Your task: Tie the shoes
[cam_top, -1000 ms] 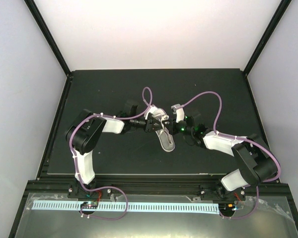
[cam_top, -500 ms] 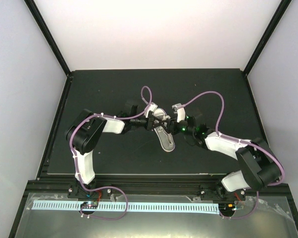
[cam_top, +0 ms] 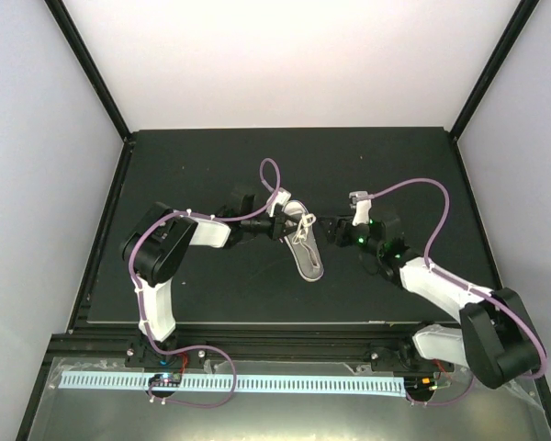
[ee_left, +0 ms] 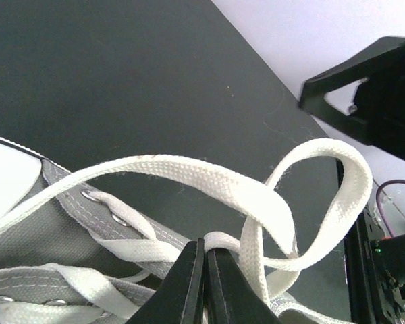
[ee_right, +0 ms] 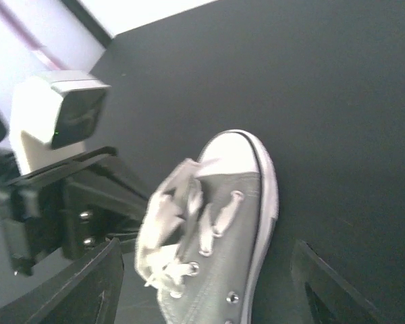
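The shoe (cam_top: 307, 250) is a small grey canvas sneaker with a white toe cap and lies mid-mat, toe toward the far edge. My left gripper (cam_top: 286, 227) is at its laced opening, shut on a white lace (ee_left: 219, 241) just below a loose crossing of two strands; one strand curls into a loop (ee_left: 337, 202). My right gripper (cam_top: 334, 223) hangs open to the right of the shoe, touching nothing. In the right wrist view the shoe (ee_right: 239, 229) lies between and beyond the spread fingers (ee_right: 98, 287), with the laces (ee_right: 165, 226) blurred.
The black mat (cam_top: 202, 165) covers the table inside white walls with black corner posts (cam_top: 92, 73). Purple cables (cam_top: 272, 175) arch over both wrists. My left gripper's body (ee_right: 67, 202) stands close beside the shoe in the right wrist view.
My right gripper opened, let go of the lace and drew back to the right, away from the shoe. My left gripper closed fully on the lace and stayed in place.
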`<state>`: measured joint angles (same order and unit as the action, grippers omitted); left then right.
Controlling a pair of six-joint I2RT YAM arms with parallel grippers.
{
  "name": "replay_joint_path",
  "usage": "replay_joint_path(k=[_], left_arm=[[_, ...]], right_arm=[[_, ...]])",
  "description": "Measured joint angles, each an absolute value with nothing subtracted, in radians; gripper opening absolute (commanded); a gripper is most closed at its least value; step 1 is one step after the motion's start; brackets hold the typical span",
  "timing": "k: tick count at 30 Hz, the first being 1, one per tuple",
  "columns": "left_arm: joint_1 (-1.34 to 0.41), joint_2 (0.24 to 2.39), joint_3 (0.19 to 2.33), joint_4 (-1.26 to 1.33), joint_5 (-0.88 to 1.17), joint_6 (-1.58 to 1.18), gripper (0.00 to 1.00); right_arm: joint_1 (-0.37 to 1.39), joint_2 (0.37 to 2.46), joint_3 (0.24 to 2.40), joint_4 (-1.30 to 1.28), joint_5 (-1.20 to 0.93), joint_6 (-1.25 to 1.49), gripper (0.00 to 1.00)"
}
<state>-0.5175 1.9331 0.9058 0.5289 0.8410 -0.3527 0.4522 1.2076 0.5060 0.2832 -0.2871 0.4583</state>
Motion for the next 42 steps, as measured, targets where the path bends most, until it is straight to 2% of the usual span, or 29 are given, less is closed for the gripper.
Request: replay_joint_path(k=[7,14,19,29,42], left_arm=[[-0.517,1.933,0.906,0.532,0.841,-0.353,0.02],[-0.517,1.933,0.906,0.532,0.841,-0.353,0.02],[-0.517,1.933,0.906,0.532,0.841,-0.353,0.02],[-0.517,1.933,0.906,0.537,0.841,-0.366,0.02],[-0.522,1.964,0.908,0.603,0.842,-0.415,0.02]], right_arm=[[0.402,1.339,0.488,0.314,-0.310,0.524,0.54],[0.402,1.480,0.501,0.353,-0.416,0.488,0.47],[0.402,1.539,0.538,0.406,-0.511,0.447,0.39],[0.404,1.626,0.579,0.478,-0.648,0.398,0.34],[0.425,1.655,0.611,0.487,-0.683,0.368,0.34]])
